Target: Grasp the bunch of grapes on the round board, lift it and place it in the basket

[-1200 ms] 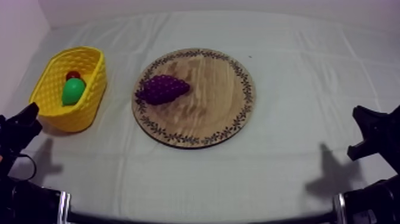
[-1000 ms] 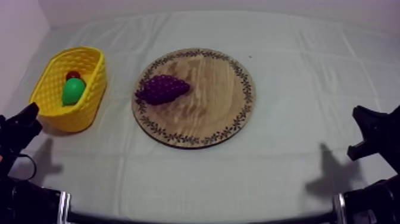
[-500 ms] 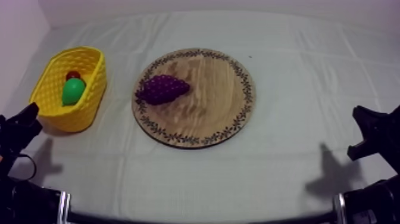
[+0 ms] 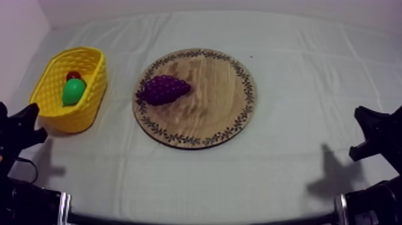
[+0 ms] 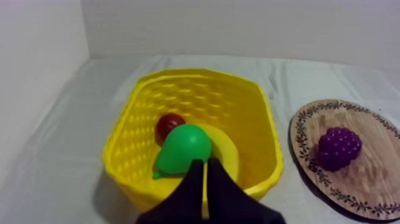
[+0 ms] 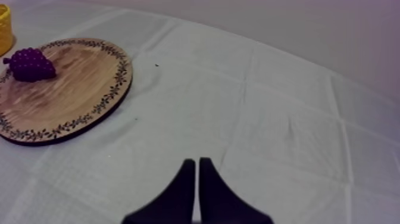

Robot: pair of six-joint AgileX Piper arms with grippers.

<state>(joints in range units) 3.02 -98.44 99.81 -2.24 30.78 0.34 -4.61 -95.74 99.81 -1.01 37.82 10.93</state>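
The purple bunch of grapes (image 4: 163, 89) lies on the left part of the round wooden board (image 4: 209, 99) in the middle of the table. The yellow basket (image 4: 96, 90) stands to the left of the board. It holds a green pear (image 4: 73, 91) and a small red fruit (image 4: 73, 76). My left gripper (image 4: 30, 115) hovers well above the table at the left, just in front of the basket, its fingers (image 5: 196, 184) together as a narrow wedge. In the left wrist view a banana (image 5: 229, 152) lies beside the pear (image 5: 184, 149). My right gripper (image 4: 363, 118) rests low at the right, shut (image 6: 196, 167), far from the board.
Grey-white cloth covers the table, with open room in front of and to the right of the board. A pale wall rises close behind the basket's left side. In the right wrist view the grapes (image 6: 30, 64) lie at the board's far edge (image 6: 71, 101).
My left arm has shifted slightly at the table's left edge, and its shadow on the cloth has moved a little. Grapes, board, basket and right arm are unchanged.
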